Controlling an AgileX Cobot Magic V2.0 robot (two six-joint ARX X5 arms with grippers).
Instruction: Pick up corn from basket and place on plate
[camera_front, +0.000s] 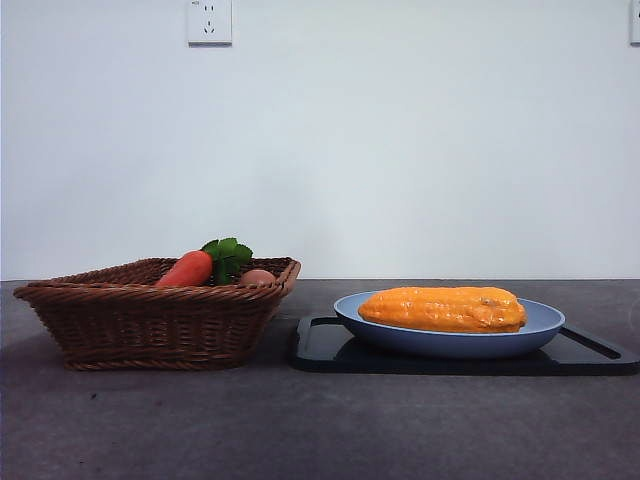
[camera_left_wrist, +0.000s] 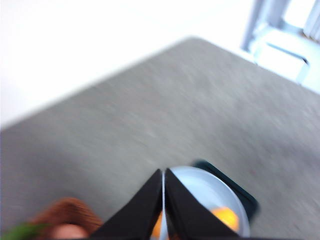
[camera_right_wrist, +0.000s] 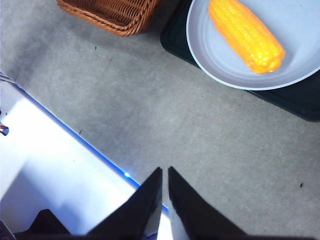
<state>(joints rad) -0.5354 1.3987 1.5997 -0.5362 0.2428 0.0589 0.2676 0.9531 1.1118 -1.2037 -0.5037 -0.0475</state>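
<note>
The corn (camera_front: 442, 309) lies flat on the plate (camera_front: 540, 322), beside the basket (camera_front: 150, 320); the task looks done. Left tool (camera_left_wrist: 164, 175) and right tool (camera_right_wrist: 165, 172) are both closed and empty. Only the front view shows the carrot (camera_front: 186, 269) inside the basket.

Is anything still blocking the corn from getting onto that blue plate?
Nothing visible does. The corn already lies on the plate, which sits on a black tray beside the basket. Both hands are shut, empty and away from it.
</note>
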